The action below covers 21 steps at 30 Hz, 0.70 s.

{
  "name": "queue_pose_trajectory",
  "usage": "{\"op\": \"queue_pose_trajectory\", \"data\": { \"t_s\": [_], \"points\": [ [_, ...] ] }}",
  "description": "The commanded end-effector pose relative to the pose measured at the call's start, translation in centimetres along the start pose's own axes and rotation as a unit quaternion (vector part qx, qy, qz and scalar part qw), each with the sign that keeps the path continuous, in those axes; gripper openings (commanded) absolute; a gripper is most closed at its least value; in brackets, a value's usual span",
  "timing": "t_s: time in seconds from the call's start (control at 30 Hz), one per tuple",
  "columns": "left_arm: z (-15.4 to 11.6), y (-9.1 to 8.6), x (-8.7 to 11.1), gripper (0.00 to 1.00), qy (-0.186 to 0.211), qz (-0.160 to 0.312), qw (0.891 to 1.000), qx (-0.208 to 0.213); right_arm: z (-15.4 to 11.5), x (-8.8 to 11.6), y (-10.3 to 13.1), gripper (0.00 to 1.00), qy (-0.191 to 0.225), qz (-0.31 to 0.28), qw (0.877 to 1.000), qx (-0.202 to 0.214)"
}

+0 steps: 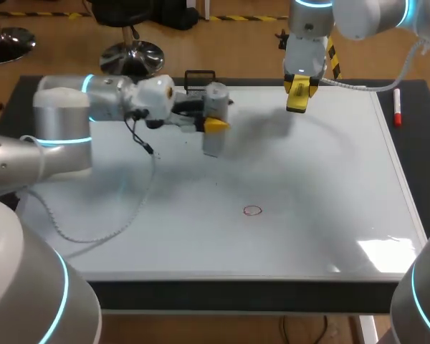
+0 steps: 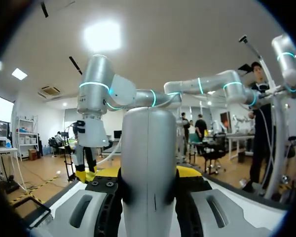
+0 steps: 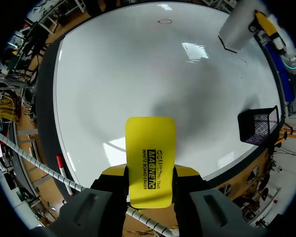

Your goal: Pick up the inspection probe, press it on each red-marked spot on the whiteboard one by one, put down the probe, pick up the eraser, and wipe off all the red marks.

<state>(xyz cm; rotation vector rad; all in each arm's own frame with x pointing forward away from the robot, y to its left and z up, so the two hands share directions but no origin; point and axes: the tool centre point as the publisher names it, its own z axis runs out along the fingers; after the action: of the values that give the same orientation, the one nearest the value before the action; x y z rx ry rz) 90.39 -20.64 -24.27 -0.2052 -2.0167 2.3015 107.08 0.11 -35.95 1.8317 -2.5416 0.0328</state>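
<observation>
Glossy white whiteboard (image 1: 322, 201) carries one red ring mark (image 1: 253, 210). Jaws of the left gripper (image 2: 148, 175) pinch a grey cylindrical probe (image 2: 148, 143); those of the right gripper (image 3: 150, 174) pinch a flat yellow eraser (image 3: 150, 145).

probe (image 2: 149, 168) base cut off, eraser (image 3: 150, 153) rear hidden within right tool (image 3: 150, 173)

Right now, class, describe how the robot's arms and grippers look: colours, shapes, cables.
The left arm and right arm are rounded silver-white tubes with glowing cyan rings. The left gripper and right gripper have grey bodies and yellow tips. A white cable hangs off the left arm.
</observation>
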Motion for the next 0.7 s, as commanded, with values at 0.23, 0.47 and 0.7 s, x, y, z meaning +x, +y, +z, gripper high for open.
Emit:
{"op": "queue_pose_trajectory", "data": {
  "t_s": [0.23, 0.47, 0.7],
  "points": [
    [-6.1, -1.9, -2.1, 0.0, -0.099, 0.016, 0.994, -0.04, -0.2, 0.1, 0.0, 0.0, 0.002, -0.001, 1.0, 0.001],
    [-9.7, -2.0, -4.6, 0.0, -0.159, 0.02, 0.986, -0.047, -0.2, 0.1, 0.0, 0.0, 0.002, -0.001, 1.0, 0.001],
    [-12.9, -2.0, -6.7, 0.0, -0.204, 0.022, 0.978, -0.042, -0.2, 0.1, 0.0, 0.0, 0.002, -0.001, 1.0, 0.001]
  ]
}}
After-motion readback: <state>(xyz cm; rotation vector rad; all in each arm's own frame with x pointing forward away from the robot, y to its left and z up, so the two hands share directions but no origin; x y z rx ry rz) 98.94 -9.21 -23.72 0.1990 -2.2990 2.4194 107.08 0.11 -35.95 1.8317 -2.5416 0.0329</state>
